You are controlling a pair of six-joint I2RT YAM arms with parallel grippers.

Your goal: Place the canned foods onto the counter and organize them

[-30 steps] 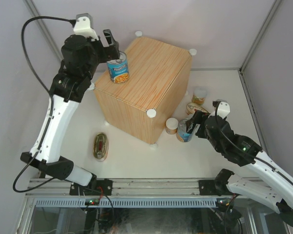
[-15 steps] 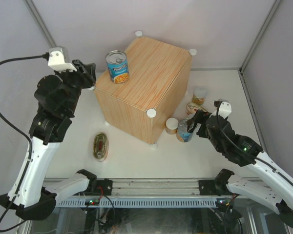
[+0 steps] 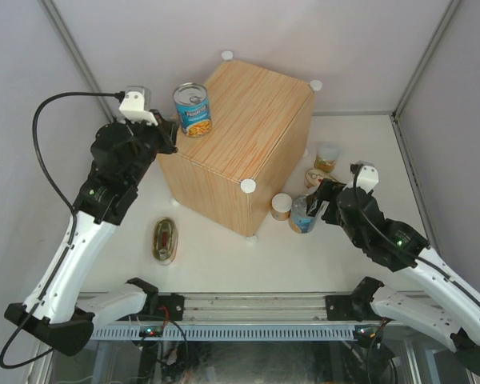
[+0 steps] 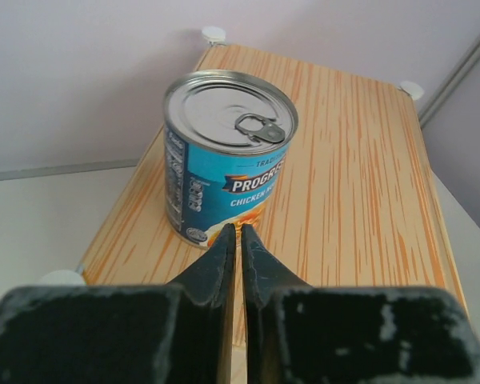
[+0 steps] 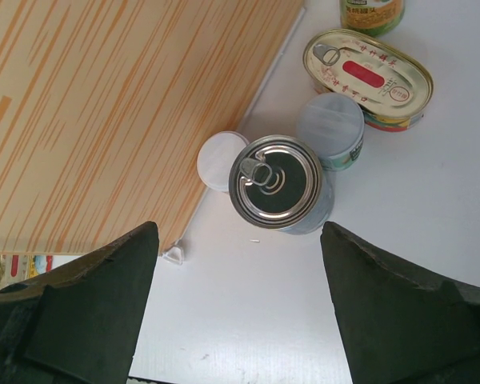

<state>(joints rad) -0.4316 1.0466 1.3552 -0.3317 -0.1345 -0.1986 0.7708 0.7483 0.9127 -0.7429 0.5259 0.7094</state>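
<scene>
A tall blue-labelled can [image 3: 193, 110] [image 4: 224, 156] stands upright on the near left corner of the wood-grain counter [image 3: 252, 120] [image 4: 360, 176]. My left gripper [image 3: 167, 134] [image 4: 238, 232] is shut and empty, just short of that can at the counter's left edge. My right gripper [image 3: 315, 205] [image 5: 238, 232] hangs open above the table, with a second tall can [image 3: 302, 214] [image 5: 278, 182] just ahead of its fingers. Next to that can are two small pale-lidded cans [image 5: 222, 160] [image 5: 330, 128] and an oval red-yellow tin [image 5: 368, 76].
Another oval tin [image 3: 165, 239] lies on the white table left of the counter. A small can [image 3: 326, 156] stands by the counter's right side. White knobs [image 3: 248, 186] mark the counter's corners. Grey walls close in the table.
The left gripper was open by the blue can on the counter, moved lower and shut. The can stays upright. The right arm has not moved.
</scene>
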